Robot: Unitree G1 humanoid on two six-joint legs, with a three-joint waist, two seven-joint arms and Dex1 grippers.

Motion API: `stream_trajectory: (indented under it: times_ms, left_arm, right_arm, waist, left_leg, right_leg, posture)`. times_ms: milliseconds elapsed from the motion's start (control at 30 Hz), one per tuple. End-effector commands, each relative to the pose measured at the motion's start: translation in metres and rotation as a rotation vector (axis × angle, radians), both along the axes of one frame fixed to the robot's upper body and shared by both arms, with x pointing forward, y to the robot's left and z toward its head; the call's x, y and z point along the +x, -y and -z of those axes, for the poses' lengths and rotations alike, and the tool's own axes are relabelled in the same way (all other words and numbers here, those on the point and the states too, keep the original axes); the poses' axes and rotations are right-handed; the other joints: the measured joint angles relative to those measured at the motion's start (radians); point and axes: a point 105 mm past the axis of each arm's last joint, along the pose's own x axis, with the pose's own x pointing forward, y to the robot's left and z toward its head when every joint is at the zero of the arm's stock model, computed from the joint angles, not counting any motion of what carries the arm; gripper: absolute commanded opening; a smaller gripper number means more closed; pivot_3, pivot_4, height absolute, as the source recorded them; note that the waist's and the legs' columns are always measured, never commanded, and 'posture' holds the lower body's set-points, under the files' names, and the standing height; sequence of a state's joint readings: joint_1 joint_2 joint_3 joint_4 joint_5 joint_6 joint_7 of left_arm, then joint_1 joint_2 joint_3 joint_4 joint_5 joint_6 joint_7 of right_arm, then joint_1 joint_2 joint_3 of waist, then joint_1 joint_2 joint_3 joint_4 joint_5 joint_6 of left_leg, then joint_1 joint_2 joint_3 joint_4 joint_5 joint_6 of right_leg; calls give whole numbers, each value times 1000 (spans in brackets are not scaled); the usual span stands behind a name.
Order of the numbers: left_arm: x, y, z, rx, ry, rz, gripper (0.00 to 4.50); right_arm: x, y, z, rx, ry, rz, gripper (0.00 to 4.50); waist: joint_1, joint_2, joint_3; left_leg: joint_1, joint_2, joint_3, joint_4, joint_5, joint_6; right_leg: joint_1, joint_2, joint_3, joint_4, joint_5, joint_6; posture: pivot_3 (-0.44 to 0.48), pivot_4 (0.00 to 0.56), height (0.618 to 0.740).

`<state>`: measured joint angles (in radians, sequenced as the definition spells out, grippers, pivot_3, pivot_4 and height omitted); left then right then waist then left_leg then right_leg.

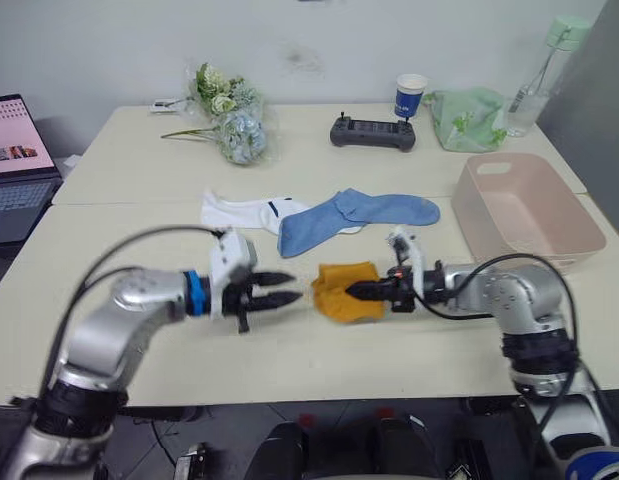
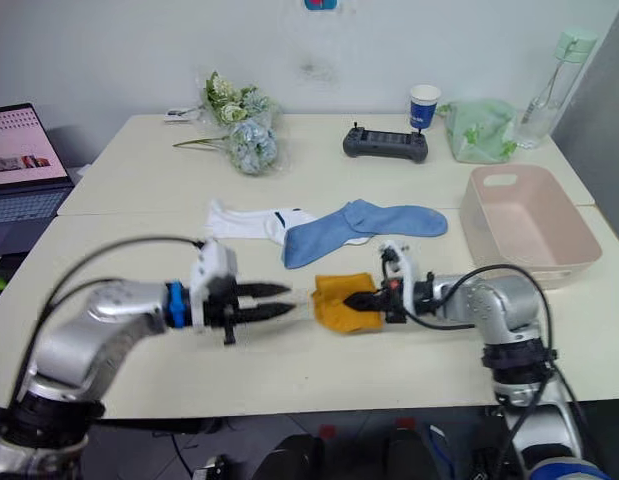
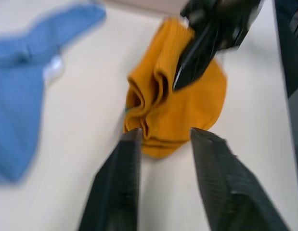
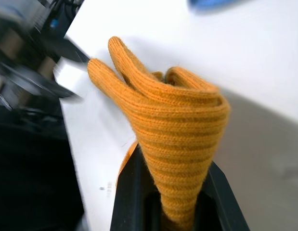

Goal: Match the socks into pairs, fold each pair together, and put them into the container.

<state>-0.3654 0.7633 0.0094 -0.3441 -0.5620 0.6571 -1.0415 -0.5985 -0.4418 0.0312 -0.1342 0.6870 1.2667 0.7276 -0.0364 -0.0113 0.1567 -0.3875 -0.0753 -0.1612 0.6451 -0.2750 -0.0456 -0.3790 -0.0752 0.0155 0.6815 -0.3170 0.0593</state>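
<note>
Mustard-yellow pair (image 1: 347, 291) folded, pinched in right end effector (image 1: 361, 292); left end effector (image 1: 289, 285) spread, just beside.

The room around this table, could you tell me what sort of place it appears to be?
Probably an office or lab workspace: an open laptop sits beside the pale table, with a handheld controller and a paper cup near a plain wall.

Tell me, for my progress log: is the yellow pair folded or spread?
Folded: the yellow pair lies bunched in doubled layers, pinched by the right claw.
</note>
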Motion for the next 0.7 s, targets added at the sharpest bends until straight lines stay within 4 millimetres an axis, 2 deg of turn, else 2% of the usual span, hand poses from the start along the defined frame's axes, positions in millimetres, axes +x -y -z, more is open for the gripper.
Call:
stream_trajectory:
  times_ms: [33,200,400,467,567,700]
  left_arm:
    - [-4,15,-29,-46,50,70,2858]
    - [11,44,-66,-107,181,108,4485]
    - [32,74,-90,-181,328,92,4485]
    - [35,87,-95,-206,350,100,4485]
    - [34,105,-101,-254,354,133,4485]
    - [37,134,-119,-329,378,139,4485]
  right_arm:
    - [16,18,-55,17,264,44,0]
    - [43,82,-110,-204,594,232,0]
    - [71,158,-157,-590,941,445,0]
    - [79,178,-159,-766,1044,462,0]
    - [90,195,-153,-930,1109,427,0]
    - [109,218,-119,-1251,1134,301,0]
  waist:
    - [-7,0,0]
    - [1,-2,2]
    - [4,-3,2]
    - [3,-3,2]
    - [-3,-3,2]
    - [-5,-4,3]
  left_leg:
    - [0,0,0,0,0,0]
    - [-2,0,0,1,0,0]
    - [-3,0,3,1,0,0]
    - [-3,0,5,1,0,0]
    - [-3,0,9,1,0,-1]
    - [-4,0,12,2,0,-1]
  right_leg:
    - [0,0,0,0,0,0]
    - [0,0,-1,-1,0,0]
    - [-1,0,0,-1,0,0]
    - [-1,0,0,-1,0,0]
    - [-2,0,1,-1,0,0]
    - [-2,-1,2,-1,0,0]
  posture:
    - [0,150,740]
    - [0,150,740]
    - [0,150,740]
    - [0,150,740]
    - [0,150,740]
    - [0,150,740]
